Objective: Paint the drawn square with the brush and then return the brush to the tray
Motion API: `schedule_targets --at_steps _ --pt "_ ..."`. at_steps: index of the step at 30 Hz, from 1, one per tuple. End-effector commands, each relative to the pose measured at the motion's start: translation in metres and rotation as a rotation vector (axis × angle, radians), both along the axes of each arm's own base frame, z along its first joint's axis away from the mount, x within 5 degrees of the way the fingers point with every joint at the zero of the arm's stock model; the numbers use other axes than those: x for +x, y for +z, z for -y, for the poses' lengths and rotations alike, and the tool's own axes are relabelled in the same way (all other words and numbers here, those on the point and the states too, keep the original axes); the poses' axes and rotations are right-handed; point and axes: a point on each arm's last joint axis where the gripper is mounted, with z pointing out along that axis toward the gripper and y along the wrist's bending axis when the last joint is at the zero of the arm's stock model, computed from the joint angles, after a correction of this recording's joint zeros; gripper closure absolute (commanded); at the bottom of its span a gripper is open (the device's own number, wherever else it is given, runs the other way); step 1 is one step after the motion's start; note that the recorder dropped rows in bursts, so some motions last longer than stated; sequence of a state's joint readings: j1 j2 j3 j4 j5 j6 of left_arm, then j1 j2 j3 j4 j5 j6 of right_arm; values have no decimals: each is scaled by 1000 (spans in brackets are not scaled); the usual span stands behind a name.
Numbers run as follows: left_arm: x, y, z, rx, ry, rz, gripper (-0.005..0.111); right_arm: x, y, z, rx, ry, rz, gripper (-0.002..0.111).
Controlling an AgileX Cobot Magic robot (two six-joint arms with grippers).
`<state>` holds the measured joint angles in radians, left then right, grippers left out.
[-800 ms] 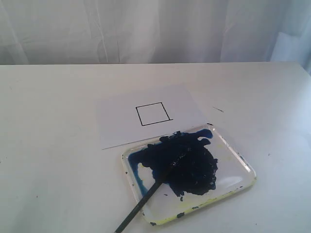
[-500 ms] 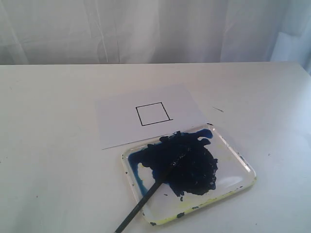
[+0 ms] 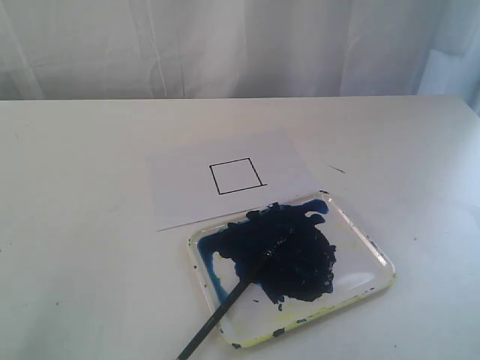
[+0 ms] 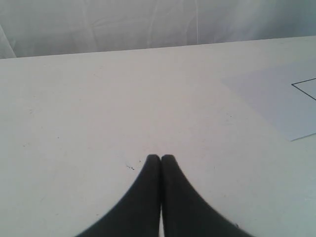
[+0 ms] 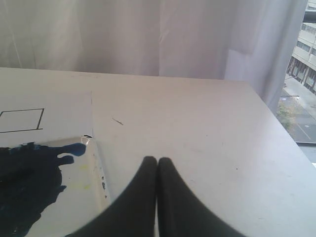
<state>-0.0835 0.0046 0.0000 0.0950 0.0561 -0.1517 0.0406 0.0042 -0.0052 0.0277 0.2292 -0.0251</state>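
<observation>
The left tool (image 4: 161,157) has its two black tips pressed together, with nothing between them. The right tool (image 5: 157,159) is pressed together too, and it is empty. It is high above the table.

The brush (image 3: 225,305) lies in the tray. Its tip sits in the big blue paint blob (image 3: 296,255), and its handle pokes out over the near rim. The drawn square (image 3: 235,176) is on the paper (image 3: 180,191) just behind the tray. Its inside is white, so nothing is painted yet.

The first job looks like picking up the brush. A tool should spread its tips first, then come down on the clean handle, not the painty end. It should pinch the thin stick snugly so it cannot roll. Lift slowly, so the tray does not slide and no paint drips outside the square.
</observation>
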Motion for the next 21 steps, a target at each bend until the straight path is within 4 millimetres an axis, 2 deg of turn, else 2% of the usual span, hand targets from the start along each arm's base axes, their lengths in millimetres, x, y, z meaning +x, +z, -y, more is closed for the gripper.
schedule_targets --at_steps 1,4,10,13,21 --pt "0 3 0 -12 -1 34 107 0 4 0 4 -4 57 108" --pt "1 8 0 -23 -1 87 107 1 8 0 10 -5 100 108" --pt "1 23 1 -78 -3 253 107 0 27 1 45 -12 307 108" --pt "0 27 1 -218 6 242 107 -2 32 1 48 -14 370 108" --pt "-28 104 -3 -221 34 75 107 -2 36 2 50 -16 408 108"
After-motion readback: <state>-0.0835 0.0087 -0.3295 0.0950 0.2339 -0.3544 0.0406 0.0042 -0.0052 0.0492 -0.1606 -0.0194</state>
